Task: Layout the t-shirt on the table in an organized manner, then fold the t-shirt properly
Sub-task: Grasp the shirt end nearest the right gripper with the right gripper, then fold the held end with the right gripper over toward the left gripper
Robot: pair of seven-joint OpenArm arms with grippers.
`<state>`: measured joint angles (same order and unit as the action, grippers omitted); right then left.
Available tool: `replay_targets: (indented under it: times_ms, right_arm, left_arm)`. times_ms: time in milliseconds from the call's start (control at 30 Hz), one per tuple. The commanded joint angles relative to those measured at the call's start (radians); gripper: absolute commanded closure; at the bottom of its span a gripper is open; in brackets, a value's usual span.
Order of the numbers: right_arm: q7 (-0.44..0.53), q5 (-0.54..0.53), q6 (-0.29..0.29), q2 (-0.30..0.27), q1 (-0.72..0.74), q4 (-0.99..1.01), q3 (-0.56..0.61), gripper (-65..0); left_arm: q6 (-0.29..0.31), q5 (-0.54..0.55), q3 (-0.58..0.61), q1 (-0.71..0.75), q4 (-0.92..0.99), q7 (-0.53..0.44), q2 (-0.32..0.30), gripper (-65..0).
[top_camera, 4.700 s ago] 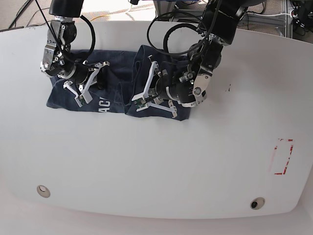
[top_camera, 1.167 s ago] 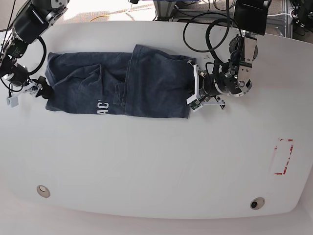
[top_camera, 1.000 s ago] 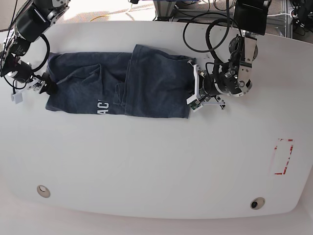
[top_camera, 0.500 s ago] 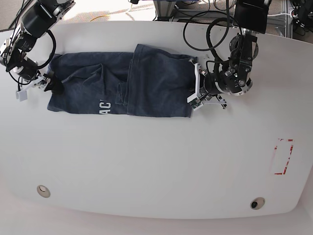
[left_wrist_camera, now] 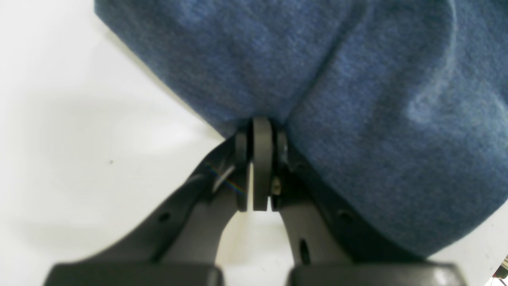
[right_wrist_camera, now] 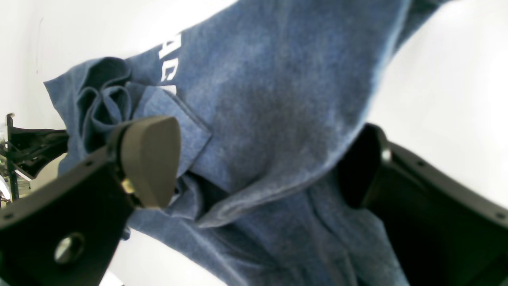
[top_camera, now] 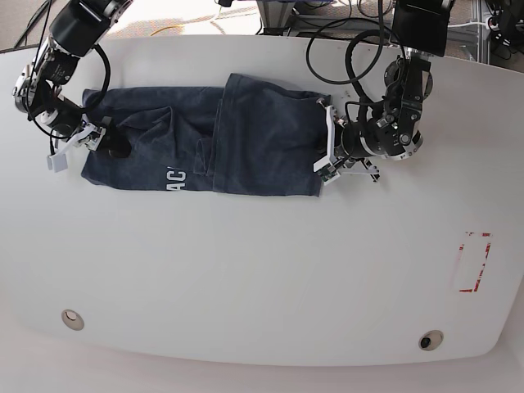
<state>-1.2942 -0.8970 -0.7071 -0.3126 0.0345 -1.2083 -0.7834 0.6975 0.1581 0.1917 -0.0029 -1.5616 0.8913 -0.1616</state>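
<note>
One white counter [top_camera: 246, 270] carries one navy t-shirt [top_camera: 246, 147], lying bunched across the upper middle of the base view. Two pincers work it: the left pincer [top_camera: 322, 155] is clamped on the shirt's right edge, while the right pincer [top_camera: 92, 139] gapes wide over the left edge, gripping nothing. Judgement: pull both edges apart evenly and low to flatten the centre fold.

My right wrist view cuts off the t-shirt [right_wrist_camera: 274, 99] at the bottom, and the white lettering [right_wrist_camera: 168, 49] runs partly under a fold. From the base view, the left gripper [top_camera: 322, 151] probably hides the hem.
</note>
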Motion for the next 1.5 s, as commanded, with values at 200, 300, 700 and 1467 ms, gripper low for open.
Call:
replay_targets:
  times_ms: [200, 300, 700, 1467]
  right_arm:
    - [-0.037, 0.034, 0.009, -0.01, 0.002, -0.005, 0.005, -23.6]
    - [-0.037, 0.034, 0.009, -0.01, 0.0, -0.006, 0.025, -10.9]
    - [-0.042, 0.029, 0.009, 0.06, -0.043, -0.27, 0.08, 0.0]
    - [-0.102, 0.034, 0.009, 0.295, -0.066, -0.73, 0.295, 0.0]
  left_arm:
    - [0.001, -0.036, -0.002, -0.004, -0.004, 0.041, -0.01, 0.0]
    - [0.001, -0.036, -0.002, -0.004, -0.004, 0.041, -0.01, 0.0]
    - [0.001, -0.036, -0.002, -0.004, 0.0, 0.041, -0.008, 0.0]
    - [0.001, -0.036, 0.001, -0.009, 0.0, 0.041, -0.003, 0.0]
